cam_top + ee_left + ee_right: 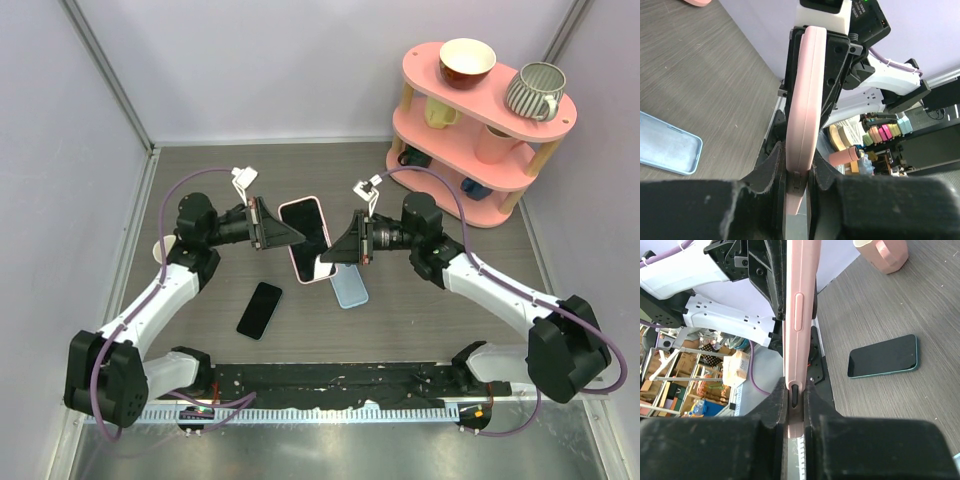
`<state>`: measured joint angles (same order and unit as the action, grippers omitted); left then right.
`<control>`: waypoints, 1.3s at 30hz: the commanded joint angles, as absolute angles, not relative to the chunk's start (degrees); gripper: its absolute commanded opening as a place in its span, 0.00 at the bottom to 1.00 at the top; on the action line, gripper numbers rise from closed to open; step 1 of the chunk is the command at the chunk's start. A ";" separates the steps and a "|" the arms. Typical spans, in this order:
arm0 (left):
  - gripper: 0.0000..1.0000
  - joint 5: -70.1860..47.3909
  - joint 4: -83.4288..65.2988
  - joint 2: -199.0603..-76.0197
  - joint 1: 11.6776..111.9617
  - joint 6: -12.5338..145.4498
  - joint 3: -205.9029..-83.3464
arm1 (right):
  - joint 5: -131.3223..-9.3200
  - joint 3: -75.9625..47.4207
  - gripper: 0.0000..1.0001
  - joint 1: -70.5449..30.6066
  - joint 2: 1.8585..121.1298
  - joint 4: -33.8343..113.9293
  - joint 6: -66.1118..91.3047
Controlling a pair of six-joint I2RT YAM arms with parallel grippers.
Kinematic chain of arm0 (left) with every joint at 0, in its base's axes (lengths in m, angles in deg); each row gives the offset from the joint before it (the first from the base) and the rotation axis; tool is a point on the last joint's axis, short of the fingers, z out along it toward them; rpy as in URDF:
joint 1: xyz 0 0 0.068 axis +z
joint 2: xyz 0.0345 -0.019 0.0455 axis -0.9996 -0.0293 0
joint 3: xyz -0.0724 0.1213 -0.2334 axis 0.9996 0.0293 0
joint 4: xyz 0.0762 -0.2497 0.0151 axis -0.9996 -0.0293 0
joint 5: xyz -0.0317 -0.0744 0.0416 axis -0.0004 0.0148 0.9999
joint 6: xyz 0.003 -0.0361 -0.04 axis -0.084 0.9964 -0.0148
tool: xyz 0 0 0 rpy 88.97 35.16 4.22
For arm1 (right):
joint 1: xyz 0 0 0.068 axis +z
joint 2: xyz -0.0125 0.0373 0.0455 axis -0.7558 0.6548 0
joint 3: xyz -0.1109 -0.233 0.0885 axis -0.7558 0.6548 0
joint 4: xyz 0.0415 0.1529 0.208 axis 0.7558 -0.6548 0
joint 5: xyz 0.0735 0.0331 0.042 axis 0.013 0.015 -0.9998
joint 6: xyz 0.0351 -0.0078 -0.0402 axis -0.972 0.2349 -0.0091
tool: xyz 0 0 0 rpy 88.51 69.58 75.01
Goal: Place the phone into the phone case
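Observation:
A pink phone case (305,238) with a dark phone screen showing inside its rim is held in the air between both grippers. My left gripper (287,236) is shut on its left edge. My right gripper (337,250) is shut on its right edge. In the left wrist view the case (805,95) stands edge-on between my left gripper's (799,175) pads. In the right wrist view the case (800,315) stands edge-on in my right gripper (796,397). A second black phone (260,310) lies flat on the table and also shows in the right wrist view (883,356).
A light blue case (350,289) lies on the table under the held case and shows in the left wrist view (667,150). A pink three-tier shelf (455,125) with mugs and a bowl stands at the back right. A pink cup (162,250) sits by the left arm.

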<state>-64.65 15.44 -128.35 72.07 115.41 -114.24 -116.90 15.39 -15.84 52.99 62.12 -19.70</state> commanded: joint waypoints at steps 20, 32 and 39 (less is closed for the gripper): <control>0.00 -64.84 16.87 -125.68 72.32 115.70 -113.33 | -110.22 7.67 0.39 -15.87 58.19 66.04 -20.49; 0.73 -57.56 -1.80 -124.98 72.32 103.52 -117.10 | -109.18 7.49 0.01 -18.85 55.83 59.21 -16.90; 0.98 -47.36 -21.52 -122.87 72.32 89.87 -121.14 | -103.12 8.02 0.01 -30.45 55.99 35.06 -3.89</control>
<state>-54.90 -8.16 -125.60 72.31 100.24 -117.86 -107.54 9.92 -25.02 58.23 47.95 -12.51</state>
